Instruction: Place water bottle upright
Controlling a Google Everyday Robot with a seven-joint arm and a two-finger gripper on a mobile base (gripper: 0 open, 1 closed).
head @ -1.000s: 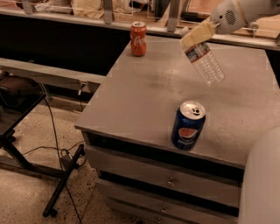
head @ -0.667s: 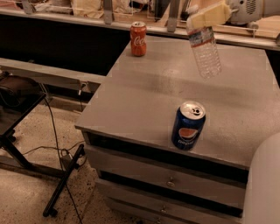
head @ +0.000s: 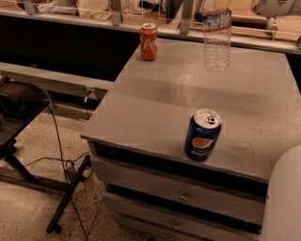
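Note:
The water bottle [head: 217, 40] is clear and ribbed, with a white-red-blue label band near the top edge of the view. It stands upright over the far part of the grey cabinet top [head: 155, 108]. Its cap and neck are cut off by the top edge. I cannot tell whether its base touches the surface. My gripper is partly in view at the top edge, where the bottle's neck leaves the picture. A pale part of my arm [head: 275, 8] shows at the top right.
A blue Pepsi can [head: 202, 135] stands upright near the cabinet's front edge. A red Coca-Cola can [head: 149, 42] stands at the far left corner. Drawers sit below the top. A black stand and cables [head: 56, 188] lie on the floor at left. A pale rounded robot part [head: 284, 202] fills the bottom right.
The bottle has swung from tilted to upright and moved up toward the top of the view. The gripper that holds its neck has gone partly out of the picture.

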